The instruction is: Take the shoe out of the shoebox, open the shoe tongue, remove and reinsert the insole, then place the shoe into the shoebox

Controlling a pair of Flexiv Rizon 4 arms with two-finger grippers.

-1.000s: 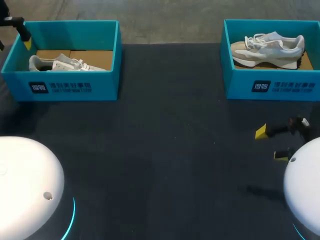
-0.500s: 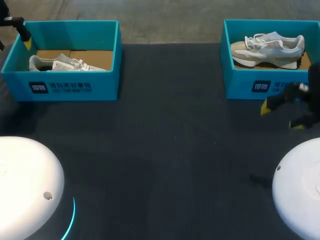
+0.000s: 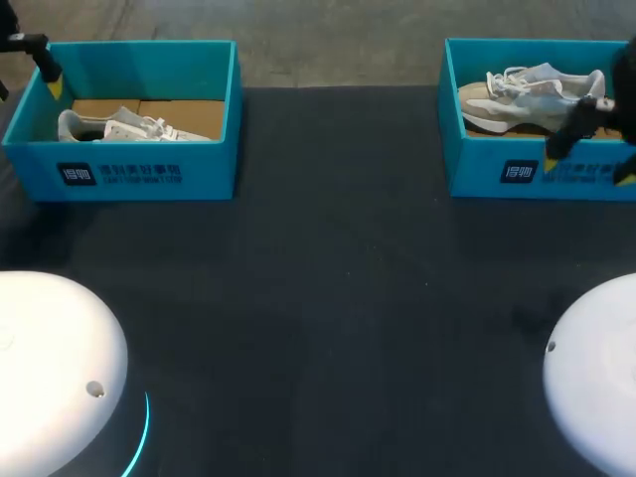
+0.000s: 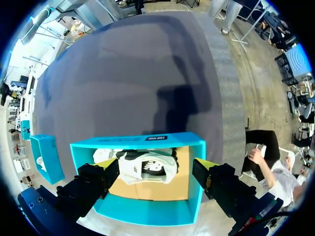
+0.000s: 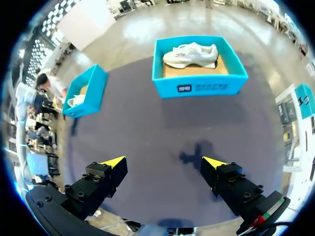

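Note:
Two teal shoeboxes stand at the table's far edge. The left shoebox (image 3: 129,169) (image 4: 147,209) holds a white shoe with black markings (image 3: 119,125) (image 4: 145,167). My left gripper (image 4: 157,169) hangs open above this box, one finger (image 3: 45,62) showing at its far left corner. The right shoebox (image 3: 537,174) (image 5: 199,83) holds a grey-white sneaker (image 3: 532,97) (image 5: 192,53) lying on its side. My right gripper (image 3: 588,169) (image 5: 164,164) is open and empty, in front of the right shoebox's near wall, well above the table.
The dark mat (image 3: 338,298) spreads between the boxes and the two white arm bases (image 3: 50,368) at the near corners. In the right wrist view the left shoebox (image 5: 83,91) sits off to one side, beyond the gripper.
My right gripper has moved away from the near right part of the table, up toward the right shoebox. The left arm and both shoes have stayed put.

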